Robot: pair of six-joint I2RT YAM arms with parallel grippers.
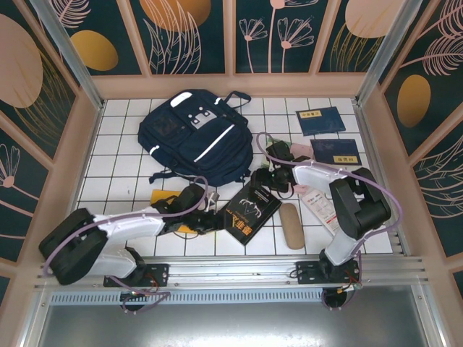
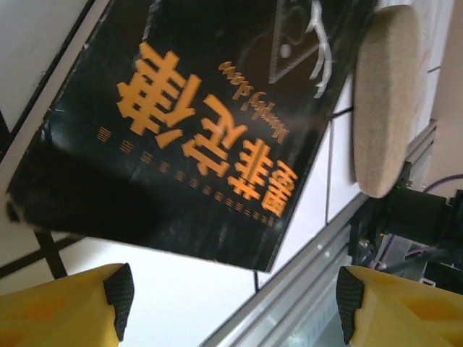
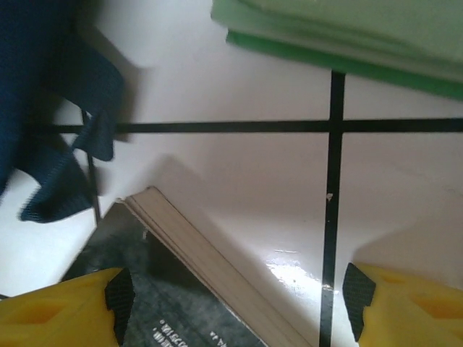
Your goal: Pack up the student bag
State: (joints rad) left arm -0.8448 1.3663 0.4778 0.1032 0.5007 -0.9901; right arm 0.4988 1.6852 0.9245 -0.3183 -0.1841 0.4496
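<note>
Left gripper [image 2: 235, 296] hovers over the black book [image 2: 195, 123], jaws wide apart, empty. Right gripper [image 3: 239, 296] is spread wide too, nothing held. The student bag [image 1: 194, 137] lies near the table's [image 1: 123, 181] far edge, left of centre.

Both arms angled inward; left end effector [image 2: 235, 296] jaws spread wide; right end effector [image 3: 239, 293] likewise.

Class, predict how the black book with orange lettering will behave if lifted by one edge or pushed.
The black book looks like a paperback with a worn cover, so it probably sags or fans open. Lying flat on the glossy table, it should slide, not tip. Its thick page block suggests some weight.
</note>
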